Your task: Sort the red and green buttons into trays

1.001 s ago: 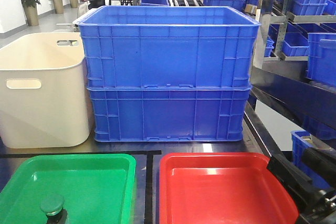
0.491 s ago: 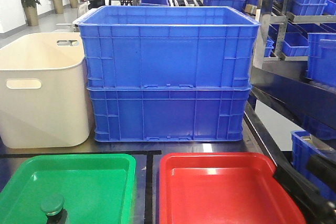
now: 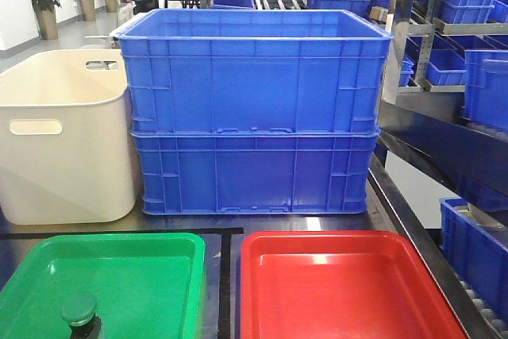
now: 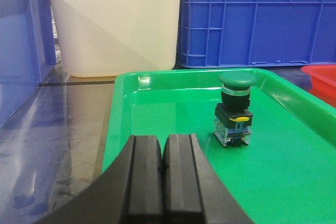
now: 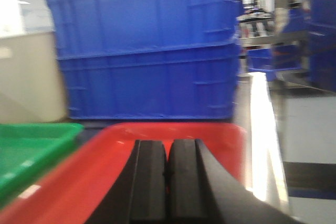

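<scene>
Both grippers' fingers (image 4: 146,177) are matte black, flat-faced, flaring outward

A dark, glossy table (image 3: 226,224) carries a green tray (image 3: 151,275) and a red tray (image 3: 333,291) side by side, with stacked blue crates (image 3: 254,113) and a cream tub (image 3: 67,136) behind them.

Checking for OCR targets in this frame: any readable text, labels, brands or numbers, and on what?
No readable text in any view.
Green button: a yellow patch on its base, no legible characters.
Cream tub: a strip at its top edge, cut off by the frame, unreadable.
Blue crates, green tray, red tray: no markings visible.
</scene>
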Robot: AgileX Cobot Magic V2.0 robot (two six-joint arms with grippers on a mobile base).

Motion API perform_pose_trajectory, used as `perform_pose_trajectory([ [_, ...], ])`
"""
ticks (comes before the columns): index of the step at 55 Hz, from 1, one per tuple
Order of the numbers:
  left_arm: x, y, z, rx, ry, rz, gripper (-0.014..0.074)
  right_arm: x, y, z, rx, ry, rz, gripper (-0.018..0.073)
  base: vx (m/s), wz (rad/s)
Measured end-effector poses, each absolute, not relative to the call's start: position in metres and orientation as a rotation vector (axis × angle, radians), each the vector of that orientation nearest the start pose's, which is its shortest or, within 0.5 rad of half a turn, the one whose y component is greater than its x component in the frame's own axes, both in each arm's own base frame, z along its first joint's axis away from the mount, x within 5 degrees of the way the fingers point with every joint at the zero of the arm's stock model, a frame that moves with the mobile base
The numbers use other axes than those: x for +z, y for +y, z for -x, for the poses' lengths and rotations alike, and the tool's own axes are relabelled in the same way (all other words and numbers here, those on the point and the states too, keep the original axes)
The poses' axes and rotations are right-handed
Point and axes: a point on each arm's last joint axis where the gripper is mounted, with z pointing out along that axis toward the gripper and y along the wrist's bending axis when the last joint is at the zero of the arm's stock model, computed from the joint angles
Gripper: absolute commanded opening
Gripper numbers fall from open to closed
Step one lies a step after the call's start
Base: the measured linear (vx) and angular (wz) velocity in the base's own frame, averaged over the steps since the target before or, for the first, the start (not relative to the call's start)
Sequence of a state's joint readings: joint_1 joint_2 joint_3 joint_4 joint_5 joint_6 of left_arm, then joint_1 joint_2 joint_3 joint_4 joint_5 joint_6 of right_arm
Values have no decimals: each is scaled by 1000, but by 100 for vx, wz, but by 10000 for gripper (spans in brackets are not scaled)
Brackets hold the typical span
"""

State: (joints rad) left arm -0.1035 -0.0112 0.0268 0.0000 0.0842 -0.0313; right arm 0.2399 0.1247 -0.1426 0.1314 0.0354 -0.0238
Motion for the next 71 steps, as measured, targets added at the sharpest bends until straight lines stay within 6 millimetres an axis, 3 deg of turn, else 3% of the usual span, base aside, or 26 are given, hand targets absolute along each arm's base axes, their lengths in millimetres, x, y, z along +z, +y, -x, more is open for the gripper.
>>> perform_pose_trajectory([
  [4, 197, -6, -56, -105, 1583, -57, -7, 248, 10, -55, 183, 1510, 77, -16, 0, 0],
  [13, 197, -6, -56, -105, 1583, -57, -7, 240, 1, -48, 15, 1552, 0, -13, 0, 0],
  [30, 197, -6, -56, -105, 1583, -57, -7, 194, -2, -56, -21, 1627, -35, -9, 0, 0],
  [71, 197, -6, -56, -105, 1585, -57, -6, 187, 3, -56, 47, 1684, 35, -9, 0, 0],
])
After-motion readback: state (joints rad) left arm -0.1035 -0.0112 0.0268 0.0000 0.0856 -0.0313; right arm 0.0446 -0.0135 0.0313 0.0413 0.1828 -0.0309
